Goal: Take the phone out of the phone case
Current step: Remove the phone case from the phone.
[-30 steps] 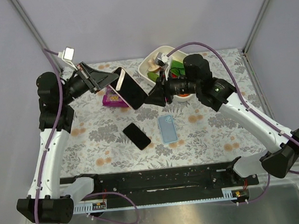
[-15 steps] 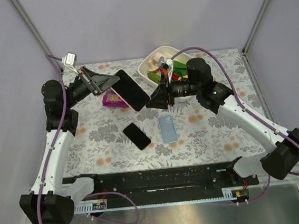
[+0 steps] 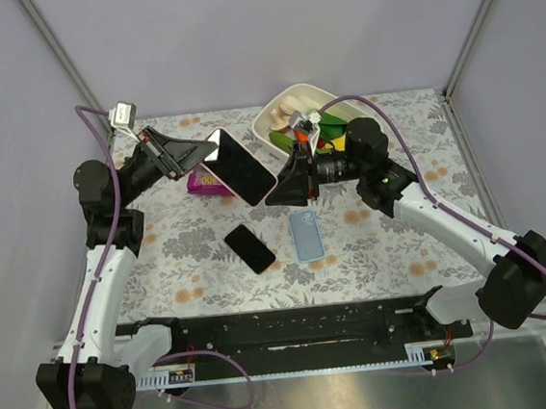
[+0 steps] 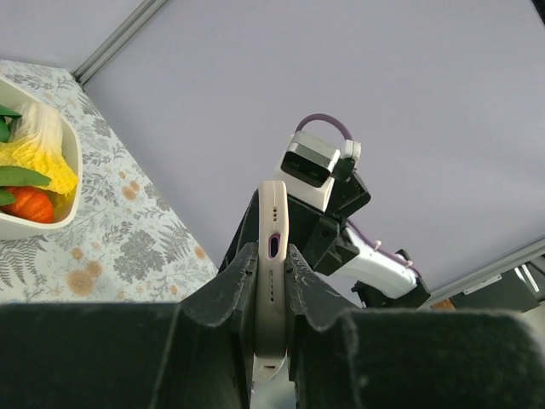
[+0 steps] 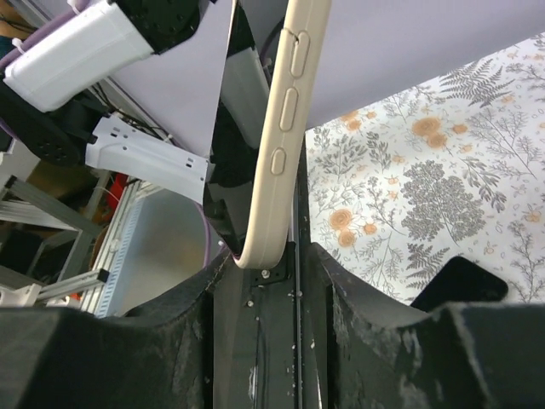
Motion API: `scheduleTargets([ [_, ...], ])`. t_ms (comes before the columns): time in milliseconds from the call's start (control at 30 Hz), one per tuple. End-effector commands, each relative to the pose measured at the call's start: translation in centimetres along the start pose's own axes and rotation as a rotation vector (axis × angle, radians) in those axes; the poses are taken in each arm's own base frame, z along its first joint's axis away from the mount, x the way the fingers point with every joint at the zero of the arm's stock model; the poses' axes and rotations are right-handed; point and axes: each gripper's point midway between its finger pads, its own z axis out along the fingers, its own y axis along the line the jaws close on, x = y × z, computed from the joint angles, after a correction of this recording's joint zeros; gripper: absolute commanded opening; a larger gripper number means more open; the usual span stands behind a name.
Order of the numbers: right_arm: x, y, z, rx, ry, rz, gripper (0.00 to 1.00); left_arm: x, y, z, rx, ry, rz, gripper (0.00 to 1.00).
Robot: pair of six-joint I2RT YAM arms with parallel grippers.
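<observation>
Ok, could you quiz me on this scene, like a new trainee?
1. Which gripper is shut on the phone in the cream case?
2. True or false: that phone lies flat on the flowered tablecloth.
3. Beside the flat black phone lies: A a light blue phone-sized slab; B a red cup; C a spoon.
Key: 1 the left gripper; 2 false, it is held in the air; 3 A.
</observation>
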Motion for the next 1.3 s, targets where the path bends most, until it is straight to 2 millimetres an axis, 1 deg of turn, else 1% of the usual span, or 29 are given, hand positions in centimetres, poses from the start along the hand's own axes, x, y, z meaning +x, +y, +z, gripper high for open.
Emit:
scheduleTargets([
  [0, -2.5, 1.7, 0.2, -0.091, -0.103, 0.003, 0.44, -1.2, -2.6, -0.5, 0.105, -0.089, 0.029, 0.00],
  [167, -3.1, 2.6, 0.2, -0.148, -0.129, 0.000, 0.43, -1.3, -1.4, -0.4, 0.058, -0.095, 0.052, 0.00],
  [233, -3.2, 2.7, 0.2, -0.149, -0.135, -0.001, 0.47, -1.3, -0.8, -0.3, 0.030, -0.093, 0.062, 0.00],
  [300, -3.4, 2.8, 0.2, -0.156, -0.141, 0.004, 0.54, -1.2, -0.6, -0.3, 0.029, -0.094, 0.064, 0.00],
  [433, -3.3, 3.5, 0.2, -0.200, -0.127, 0.014, 0.56, -1.2, -0.7, -0.4, 0.028, -0.093, 0.077, 0.00],
  [500, -3.3, 2.9, 0.1, -0.172, -0.132, 0.008, 0.57, -1.1, -1.0, -0.4, 0.022, -0.076, 0.105, 0.00],
  [600, -3.1, 1.3, 0.2, -0.105, -0.109, 0.008, 0.59, -0.3, -2.0, -0.5, 0.046, -0.028, 0.141, 0.00],
  [767, -4.2, 1.1, 0.2, -0.099, -0.110, -0.004, 0.64, 2.3, -1.8, -0.3, 0.029, 0.075, 0.184, 0.00],
  [900, -4.4, 0.3, 0.7, -0.084, -0.089, 0.008, 0.68, 3.9, -2.0, -0.2, 0.047, 0.139, 0.198, 0.00],
  [1000, -4.5, 0.0, 1.0, -0.089, -0.081, 0.023, 0.68, 4.4, -2.2, -0.1, 0.056, 0.158, 0.201, 0.00],
  [1067, -4.8, 0.0, 1.2, -0.103, -0.084, 0.035, 0.65, 4.5, -2.1, 0.0, 0.059, 0.160, 0.196, 0.00],
  [1133, -4.7, 0.1, 1.3, -0.128, -0.081, 0.050, 0.59, 4.5, -2.1, 0.1, 0.063, 0.159, 0.195, 0.00],
  [1167, -4.6, 0.2, 1.4, -0.141, -0.081, 0.054, 0.58, 4.5, -2.1, 0.1, 0.066, 0.157, 0.194, 0.00],
  [1267, -4.2, 0.0, 1.5, -0.159, -0.082, 0.077, 0.57, 4.4, -2.5, 0.2, 0.088, 0.145, 0.186, 0.00],
])
